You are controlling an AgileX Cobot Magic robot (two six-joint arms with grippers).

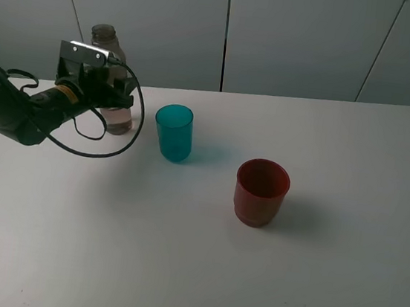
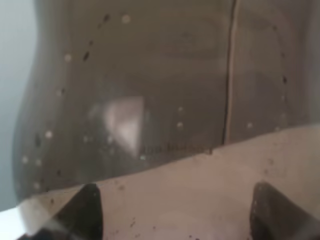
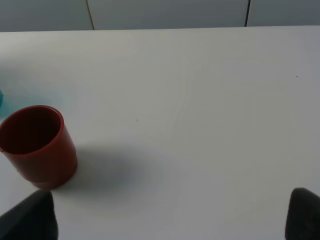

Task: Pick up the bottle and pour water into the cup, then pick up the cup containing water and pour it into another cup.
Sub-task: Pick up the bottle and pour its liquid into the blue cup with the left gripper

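Two cups stand mouth-up on the bench (image 1: pixel 176 270), the teal cup (image 1: pixel 173 131) near the bottle (image 1: pixel 104 36) and the red cup (image 1: pixel 261 190) farther right, so each pour should be a short swing. My left end effector (image 1: pixel 112 91) is clamped on the bottle's body at the back left, leaving the uncapped neck free. My right end effector (image 3: pixel 167 217) hangs with fingers apart beside the red cup, holding nothing.

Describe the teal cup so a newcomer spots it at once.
On the white table, look between the clear bottle at the left and the squat red cup. The teal cup stands there upright, the only see-through blue-green thing, slimmer than the red one.
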